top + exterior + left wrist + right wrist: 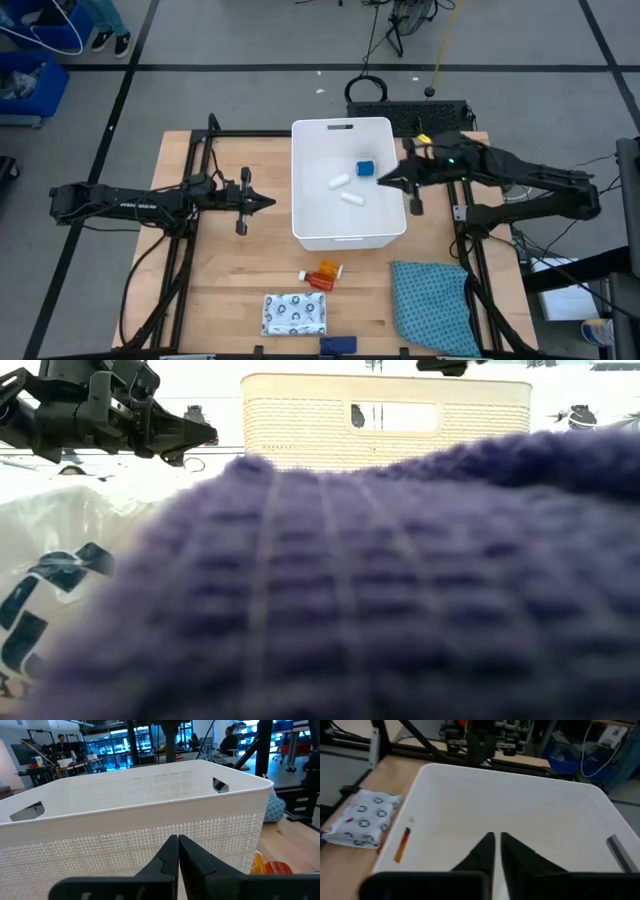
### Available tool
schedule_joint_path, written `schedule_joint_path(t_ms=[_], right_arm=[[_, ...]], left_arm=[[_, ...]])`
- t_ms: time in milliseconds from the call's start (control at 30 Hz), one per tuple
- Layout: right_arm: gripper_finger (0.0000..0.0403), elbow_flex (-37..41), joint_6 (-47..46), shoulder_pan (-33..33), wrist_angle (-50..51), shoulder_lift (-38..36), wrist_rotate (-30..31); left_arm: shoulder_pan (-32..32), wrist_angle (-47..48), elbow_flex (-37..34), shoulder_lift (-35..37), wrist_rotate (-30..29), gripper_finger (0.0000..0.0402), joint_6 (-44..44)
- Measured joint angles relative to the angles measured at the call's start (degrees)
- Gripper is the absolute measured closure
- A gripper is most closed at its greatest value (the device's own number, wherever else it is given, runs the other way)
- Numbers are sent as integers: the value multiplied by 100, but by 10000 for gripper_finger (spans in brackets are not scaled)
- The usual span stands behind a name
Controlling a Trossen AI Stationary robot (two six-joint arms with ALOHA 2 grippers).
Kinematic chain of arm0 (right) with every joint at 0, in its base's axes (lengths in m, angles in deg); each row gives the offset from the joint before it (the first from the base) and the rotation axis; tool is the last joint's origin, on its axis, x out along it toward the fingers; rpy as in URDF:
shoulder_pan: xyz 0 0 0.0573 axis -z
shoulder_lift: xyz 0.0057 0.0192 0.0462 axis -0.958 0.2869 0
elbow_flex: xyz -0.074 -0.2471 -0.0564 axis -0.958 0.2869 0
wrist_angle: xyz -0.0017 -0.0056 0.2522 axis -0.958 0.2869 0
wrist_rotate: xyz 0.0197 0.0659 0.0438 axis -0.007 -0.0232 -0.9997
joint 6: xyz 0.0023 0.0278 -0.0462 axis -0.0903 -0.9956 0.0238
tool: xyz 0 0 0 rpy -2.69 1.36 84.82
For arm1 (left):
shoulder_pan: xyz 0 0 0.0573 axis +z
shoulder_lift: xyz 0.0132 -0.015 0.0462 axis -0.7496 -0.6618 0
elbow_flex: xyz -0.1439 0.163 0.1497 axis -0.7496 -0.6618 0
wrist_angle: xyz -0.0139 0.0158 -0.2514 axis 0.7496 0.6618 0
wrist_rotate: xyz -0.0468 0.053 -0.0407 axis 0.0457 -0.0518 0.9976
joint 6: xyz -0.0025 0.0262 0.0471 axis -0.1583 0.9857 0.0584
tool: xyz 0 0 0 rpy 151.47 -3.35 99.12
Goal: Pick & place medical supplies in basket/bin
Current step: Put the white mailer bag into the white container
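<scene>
White plastic bin point(300, 215) sits mid-counter point(220, 280), holding a blue cube point(366, 169) and two white rolls point(340, 182). Right claw point(383, 179) hovers over the bin's 3 o'clock rim, clenched and empty; left claw point(268, 203) waits clenched at 9 o'clock. Orange pill bottles point(325, 273), the patterned packet point(295, 313) and the dark blue bar point(338, 344) remain at 6 o'clock. Best next: lift clear of the rim, then reopen above the bottles. Purple knit fabric point(400, 600) blocks most of the low view.
</scene>
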State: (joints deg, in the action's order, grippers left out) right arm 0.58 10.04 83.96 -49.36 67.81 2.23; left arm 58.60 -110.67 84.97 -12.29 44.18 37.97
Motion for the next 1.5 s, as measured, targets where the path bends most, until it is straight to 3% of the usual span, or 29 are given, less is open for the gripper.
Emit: schedule_joint_path(t_ms=[200, 433, 533, 733, 1067, 1300, 1500], right_arm=[[393, 1088, -440, -322, -695, -916, 2], [402, 3167, -798, -834, -2615, -2140, -27], [402, 4013, -916, -980, -3387, -2636, -310], [402, 5138, -1039, -1081, -4661, -3607, -452], [403, 6138, -958, -1206, -5881, -4044, -459], [403, 6123, -673, -1221, -5826, -4057, -931], [403, 6114, -602, -1219, -5849, -4053, -912]], left_arm=[[0, 7, 0, 0, -2, 385, -14], [0, 95, 0, 0, -59, 385, -14], [0, 129, 0, 1, -59, 385, -14], [0, 160, 0, 1, -59, 385, -14], [0, 596, 0, 2, -579, 385, 85], [-2, 638, 0, 0, -653, 385, 31], [0, 566, 0, 0, -708, 385, -154]])
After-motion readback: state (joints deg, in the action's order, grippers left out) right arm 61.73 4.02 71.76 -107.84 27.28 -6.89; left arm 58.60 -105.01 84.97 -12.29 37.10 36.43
